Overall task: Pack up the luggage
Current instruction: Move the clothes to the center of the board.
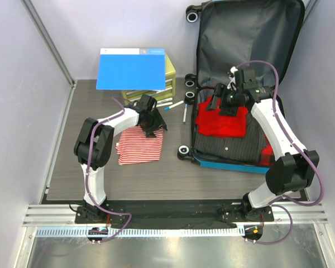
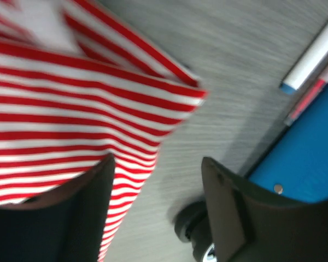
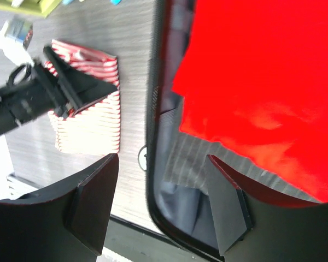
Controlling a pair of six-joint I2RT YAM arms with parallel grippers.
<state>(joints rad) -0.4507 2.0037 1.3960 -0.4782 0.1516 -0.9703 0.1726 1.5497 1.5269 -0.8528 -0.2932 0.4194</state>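
Flat blue folder (image 1: 132, 68) atop yellow-green drawer box (image 1: 170, 72); pens (image 1: 174, 105) loose just beside, on dark wood-grain bench (image 1: 100, 178).

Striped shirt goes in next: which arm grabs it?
Left. The left gripper hangs open over the striped shirt on the table; the right gripper is above the red garment inside the suitcase.

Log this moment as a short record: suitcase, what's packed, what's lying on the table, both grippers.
luggage: open, lid upright at the back, right side of table
packed: red garment on top of a dark striped garment
on table: folded red-and-white striped shirt, left of the luggage
left gripper: open, over the shirt's corner, holding nothing
right gripper: open, above the red garment, holding nothing
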